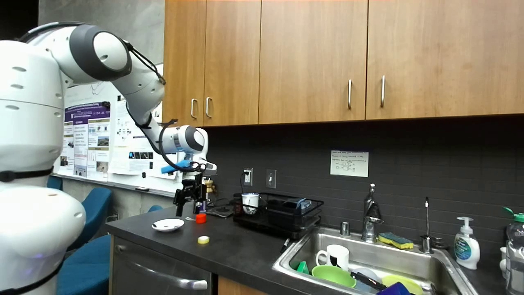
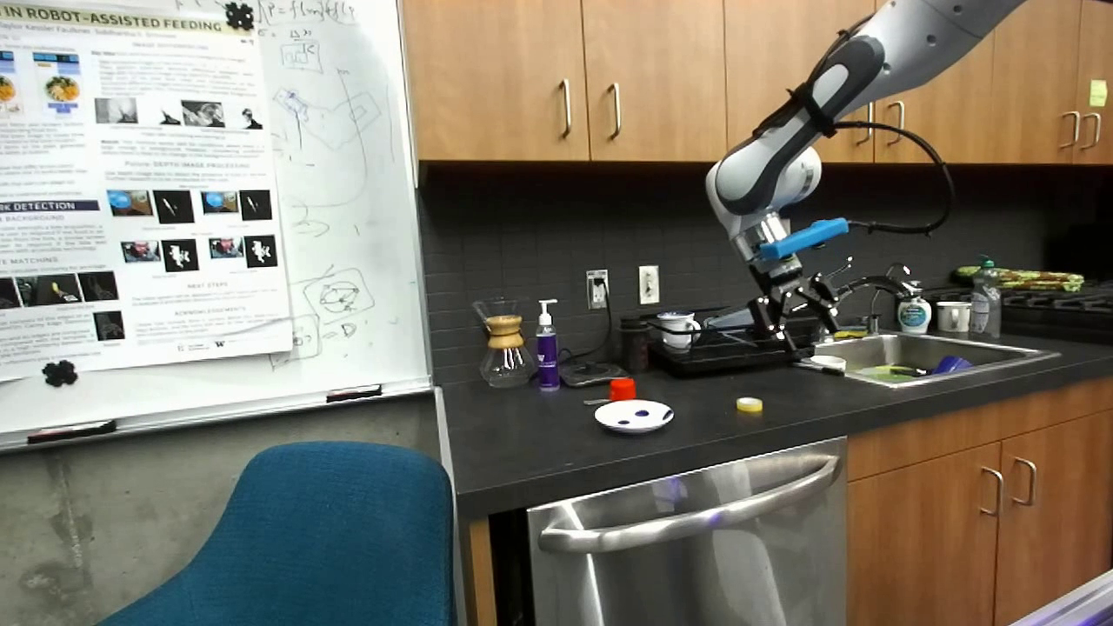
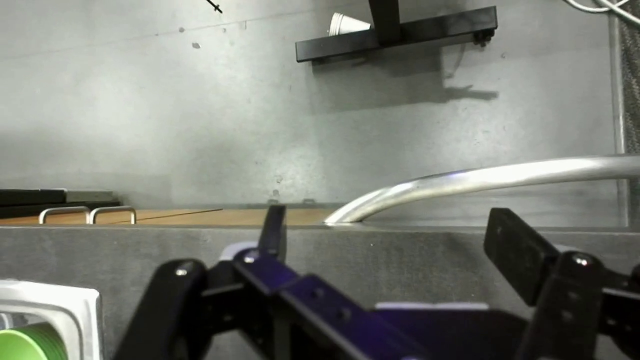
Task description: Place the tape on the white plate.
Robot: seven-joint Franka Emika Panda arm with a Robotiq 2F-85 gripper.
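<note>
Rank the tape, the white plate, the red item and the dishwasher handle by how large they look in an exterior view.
In an exterior view, largest to smallest:
1. dishwasher handle
2. white plate
3. red item
4. tape, about as wide as the red item but less tall

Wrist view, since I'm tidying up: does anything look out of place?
Yes: apparently stacked white cups lie sideways on the floor, beside a black stand's foot; an odd place for cups.

We see fingers [image 3: 517, 255] wide apart over counter [image 3: 155, 250]. Lower left: sink [image 3: 87, 305], green bowl [image 3: 22, 345] inside. Beyond counter edge: curved handle [image 3: 475, 184], two smaller handles [image 3: 91, 215], floor [image 3: 200, 125], white cups [image 3: 347, 24] beside black beam [image 3: 345, 49].
</note>
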